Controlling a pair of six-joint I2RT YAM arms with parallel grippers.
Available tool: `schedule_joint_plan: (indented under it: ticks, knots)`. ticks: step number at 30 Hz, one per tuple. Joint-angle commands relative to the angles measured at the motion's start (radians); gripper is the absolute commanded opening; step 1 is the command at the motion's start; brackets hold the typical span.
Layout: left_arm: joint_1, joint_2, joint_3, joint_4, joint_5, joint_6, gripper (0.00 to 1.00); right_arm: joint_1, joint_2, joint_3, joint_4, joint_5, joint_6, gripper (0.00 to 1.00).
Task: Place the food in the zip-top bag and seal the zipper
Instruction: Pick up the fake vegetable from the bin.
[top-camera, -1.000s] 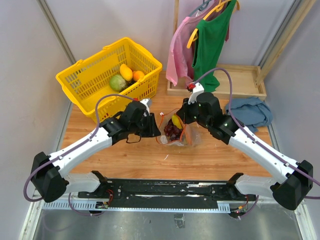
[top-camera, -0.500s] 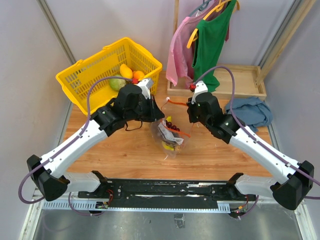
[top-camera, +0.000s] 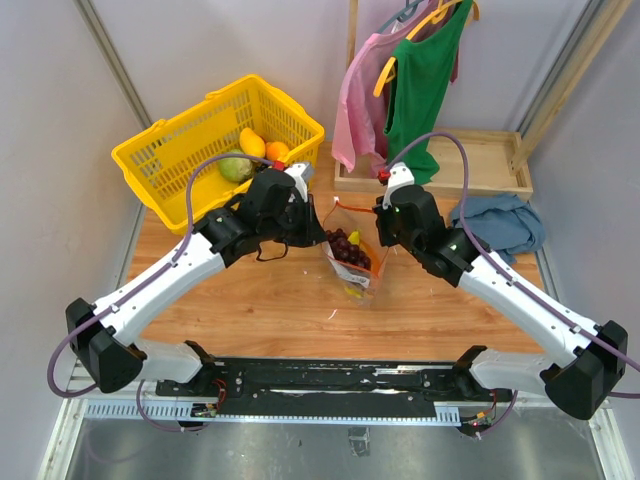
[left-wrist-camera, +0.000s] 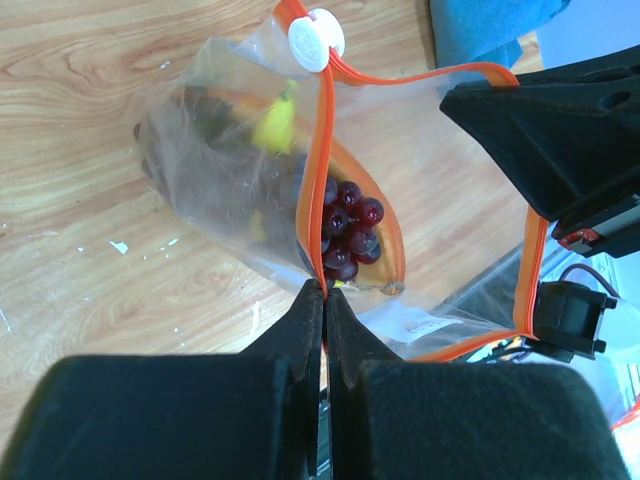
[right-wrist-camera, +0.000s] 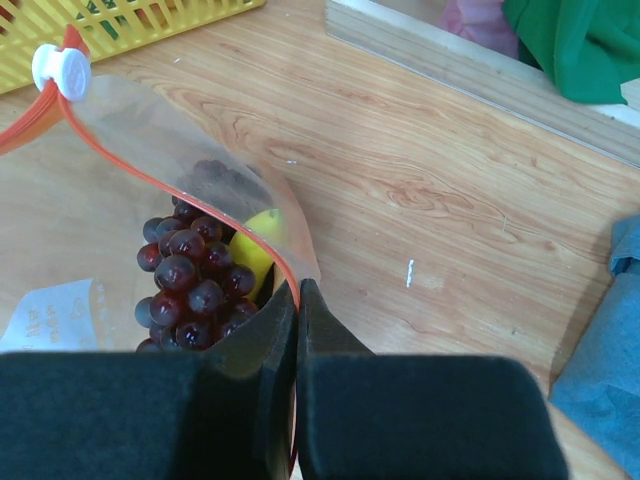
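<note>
The clear zip-top bag (top-camera: 352, 262) hangs between my two grippers above the wooden table, mouth up and open. Inside lie the dark purple grape bunch (left-wrist-camera: 345, 225), a yellow piece (left-wrist-camera: 275, 120) and an orange-brown piece (left-wrist-camera: 385, 235). My left gripper (left-wrist-camera: 323, 290) is shut on one side of the red-orange zipper (left-wrist-camera: 325, 150). My right gripper (right-wrist-camera: 297, 290) is shut on the other side of the zipper (right-wrist-camera: 150, 180). The white slider (right-wrist-camera: 60, 68) sits at the far end of the strip. The grapes (right-wrist-camera: 190, 280) and the yellow piece (right-wrist-camera: 255, 250) also show in the right wrist view.
A yellow basket (top-camera: 170, 150) with several fruits stands at the back left. A wooden tray (top-camera: 480, 165) with hanging clothes (top-camera: 420, 70) is at the back right. A blue cloth (top-camera: 500, 222) lies right of the right arm.
My right gripper kept hold of the bag, and my left gripper closed on it. The bag rose from lying low, sagged to the left half a second ago, and now hangs more upright with the mouth spread between the grippers.
</note>
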Motion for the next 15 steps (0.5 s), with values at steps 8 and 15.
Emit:
schedule_joint_plan:
  ticks: [8, 15]
  knots:
    - [-0.003, -0.039, -0.018, 0.051, -0.028, 0.006, 0.16, -0.013, -0.026, -0.004, 0.094, -0.089, 0.035, 0.01]
    - [0.012, -0.037, 0.032, 0.013, -0.061, 0.037, 0.42, -0.013, -0.015, -0.012, 0.103, -0.107, 0.048, 0.01]
